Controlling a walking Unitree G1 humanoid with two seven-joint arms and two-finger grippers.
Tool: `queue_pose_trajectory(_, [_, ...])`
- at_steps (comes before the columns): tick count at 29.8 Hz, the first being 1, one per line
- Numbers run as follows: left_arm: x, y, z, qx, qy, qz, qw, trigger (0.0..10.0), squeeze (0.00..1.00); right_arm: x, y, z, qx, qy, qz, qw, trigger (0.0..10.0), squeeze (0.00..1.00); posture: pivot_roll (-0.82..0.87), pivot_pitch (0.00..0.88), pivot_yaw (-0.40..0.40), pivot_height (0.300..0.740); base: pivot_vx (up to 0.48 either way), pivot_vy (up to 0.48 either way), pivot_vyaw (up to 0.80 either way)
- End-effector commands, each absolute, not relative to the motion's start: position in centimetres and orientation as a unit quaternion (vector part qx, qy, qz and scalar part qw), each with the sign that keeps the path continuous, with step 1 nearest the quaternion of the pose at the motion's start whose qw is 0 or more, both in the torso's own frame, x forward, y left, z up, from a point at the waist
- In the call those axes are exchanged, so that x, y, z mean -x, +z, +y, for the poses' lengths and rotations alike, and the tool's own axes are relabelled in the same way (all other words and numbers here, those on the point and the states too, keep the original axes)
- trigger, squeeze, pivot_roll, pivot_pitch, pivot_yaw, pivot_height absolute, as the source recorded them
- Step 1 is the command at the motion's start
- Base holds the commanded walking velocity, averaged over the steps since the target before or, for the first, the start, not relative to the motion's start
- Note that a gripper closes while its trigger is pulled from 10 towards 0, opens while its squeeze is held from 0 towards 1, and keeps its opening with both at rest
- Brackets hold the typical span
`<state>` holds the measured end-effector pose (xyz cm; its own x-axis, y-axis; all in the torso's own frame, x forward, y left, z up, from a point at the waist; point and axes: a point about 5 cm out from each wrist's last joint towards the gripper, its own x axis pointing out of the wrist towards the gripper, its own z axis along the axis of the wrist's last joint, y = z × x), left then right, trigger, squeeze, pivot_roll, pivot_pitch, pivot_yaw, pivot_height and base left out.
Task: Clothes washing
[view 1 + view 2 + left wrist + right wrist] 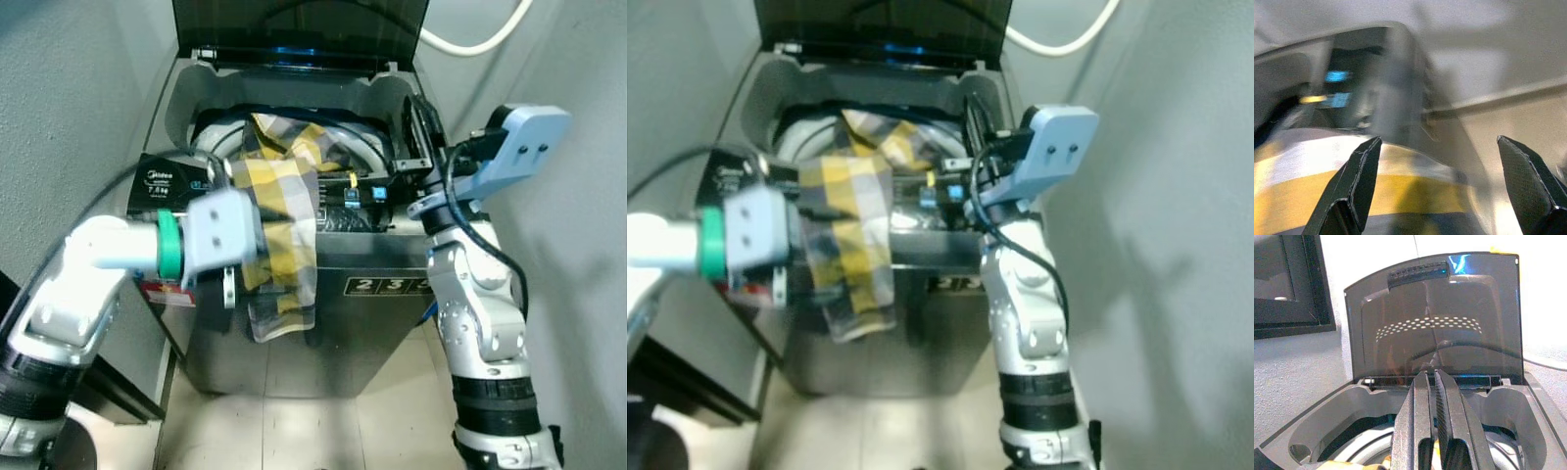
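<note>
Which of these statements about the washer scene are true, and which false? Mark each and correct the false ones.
1. The washer's lid is closed. False: it stands open.
2. A yellow checked cloth hangs over the washer's front edge. True.
3. The right claw's fingers are spread wide. False: they are pressed together.
4. The left claw's fingers are apart, with the cloth just beyond them. True.
5. The cloth lies wholly inside the drum. False: part of it drapes down the outside front.
</note>
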<state>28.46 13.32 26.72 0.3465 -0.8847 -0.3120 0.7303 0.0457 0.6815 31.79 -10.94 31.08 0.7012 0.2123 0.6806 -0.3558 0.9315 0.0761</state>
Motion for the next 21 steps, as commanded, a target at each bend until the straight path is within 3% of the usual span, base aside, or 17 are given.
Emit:
queue_pose_trajectory(1, [-27.9, 25.8, 13.4, -0.431, -0.565, -0.071, 0.7, 10.0, 0.0, -31.7, 31.1, -10.8, -0.106, 0.158, -0.356, 0.915, 10.0, 0.0, 0.08, 0.177, -0.004, 0.731, 0.0, 0.0, 0.0])
queue_pose_trajectory(8, [-28.8, 24.1, 15.0, -0.51, -0.511, -0.028, 0.691, 10.0, 0.0, -31.7, 30.9, -11.0, -0.107, 0.154, -0.355, 0.916, 10.0, 0.0, 0.08, 0.177, -0.003, 0.731, 0.0, 0.0, 0.0])
queue_pose_trajectory(10, [-29.8, 23.7, 15.4, -0.561, -0.48, -0.029, 0.674, 10.0, 0.0, -31.8, 31.0, -10.9, -0.107, 0.156, -0.355, 0.915, 10.0, 0.0, 0.08, 0.176, -0.008, 0.731, 0.0, 0.0, 0.0])
queue_pose_trajectory(21, [-31.5, 22.2, 15.7, -0.641, -0.433, -0.029, 0.633, 10.0, 0.0, -31.8, 31.1, -11.0, -0.106, 0.156, -0.357, 0.915, 10.0, 0.0, 0.08, 0.175, -0.007, 0.731, 0.0, 0.0, 0.0])
